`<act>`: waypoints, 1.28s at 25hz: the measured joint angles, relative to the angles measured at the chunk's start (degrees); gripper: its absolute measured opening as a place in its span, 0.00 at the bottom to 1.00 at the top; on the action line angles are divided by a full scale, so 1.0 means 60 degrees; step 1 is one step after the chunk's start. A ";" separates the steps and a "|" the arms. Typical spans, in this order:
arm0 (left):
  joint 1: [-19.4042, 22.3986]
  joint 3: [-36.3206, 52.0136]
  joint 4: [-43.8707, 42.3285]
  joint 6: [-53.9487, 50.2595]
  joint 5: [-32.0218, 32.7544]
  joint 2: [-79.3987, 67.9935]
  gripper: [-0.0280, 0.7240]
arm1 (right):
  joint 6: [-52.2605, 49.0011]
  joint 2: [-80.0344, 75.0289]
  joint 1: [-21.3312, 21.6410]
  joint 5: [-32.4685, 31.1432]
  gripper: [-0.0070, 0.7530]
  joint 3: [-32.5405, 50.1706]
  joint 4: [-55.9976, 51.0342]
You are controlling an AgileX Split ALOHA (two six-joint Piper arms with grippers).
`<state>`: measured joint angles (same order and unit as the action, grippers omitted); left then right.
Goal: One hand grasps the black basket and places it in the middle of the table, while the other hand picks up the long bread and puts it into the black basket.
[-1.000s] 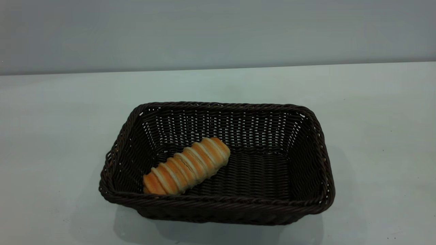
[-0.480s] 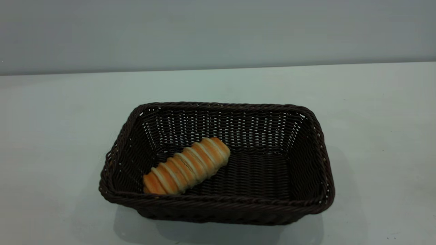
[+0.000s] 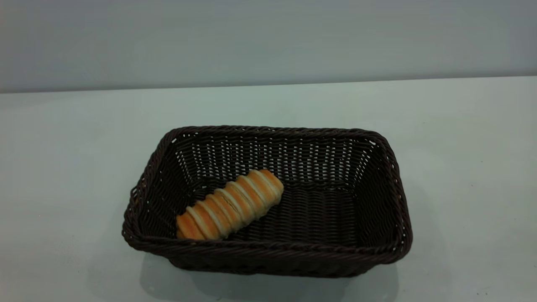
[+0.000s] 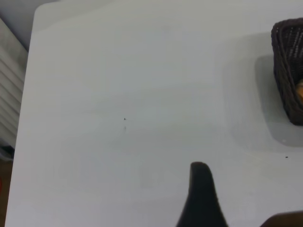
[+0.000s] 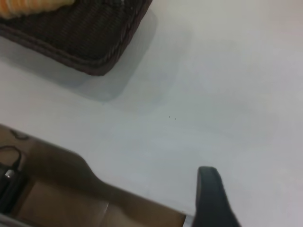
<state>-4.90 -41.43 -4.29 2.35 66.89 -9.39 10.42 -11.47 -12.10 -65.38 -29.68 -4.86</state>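
Observation:
The black basket (image 3: 268,248) stands in the middle of the table (image 3: 63,167). The long bread (image 3: 230,204) lies slantwise on the basket floor, toward its left front corner. No gripper shows in the exterior view. In the left wrist view my left gripper (image 4: 241,196) hovers over bare table, jaws apart and empty, with the basket (image 4: 289,71) and a sliver of bread (image 4: 299,90) far off. In the right wrist view one black finger (image 5: 210,194) of my right gripper shows over bare table near the table edge, nothing beside it, with the basket corner (image 5: 85,38) and bread (image 5: 28,5) well away.
A plain grey wall runs behind the table's far edge (image 3: 268,84). In the right wrist view the table edge (image 5: 118,189) borders a brown floor area with a cable (image 5: 12,170). In the left wrist view the table's corner (image 4: 40,9) adjoins a white ribbed panel (image 4: 9,90).

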 joint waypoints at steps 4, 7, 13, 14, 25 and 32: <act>0.0000 0.0008 0.0000 0.0011 0.0000 0.0230 0.81 | 0.0000 0.0558 0.0000 0.0028 0.64 0.0365 0.0000; 0.0000 0.0008 0.0000 0.0011 0.0000 0.0316 0.81 | 0.0000 0.1018 0.0000 0.0028 0.64 0.0378 -0.0008; 0.0000 0.0008 0.0011 0.0085 0.0000 0.0327 0.81 | 0.0000 0.1922 0.0000 0.0020 0.64 0.0389 -0.0008; 0.0000 0.0035 0.0069 0.0103 -0.0009 0.0327 0.81 | 0.0000 0.2029 0.0000 0.0017 0.64 0.0389 -0.0008; 0.0000 0.1966 0.0935 0.0103 -0.0116 0.0327 0.81 | 0.0000 0.2089 0.0000 0.0008 0.64 0.0389 -0.0008; 0.0000 0.2261 0.0925 -0.0097 -0.0350 0.0327 0.81 | 0.0000 0.2089 0.0000 0.0008 0.64 0.0389 0.0000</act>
<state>-4.90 -27.86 1.26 1.77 64.78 -7.42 10.42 1.07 -12.10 -65.33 -27.35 -4.86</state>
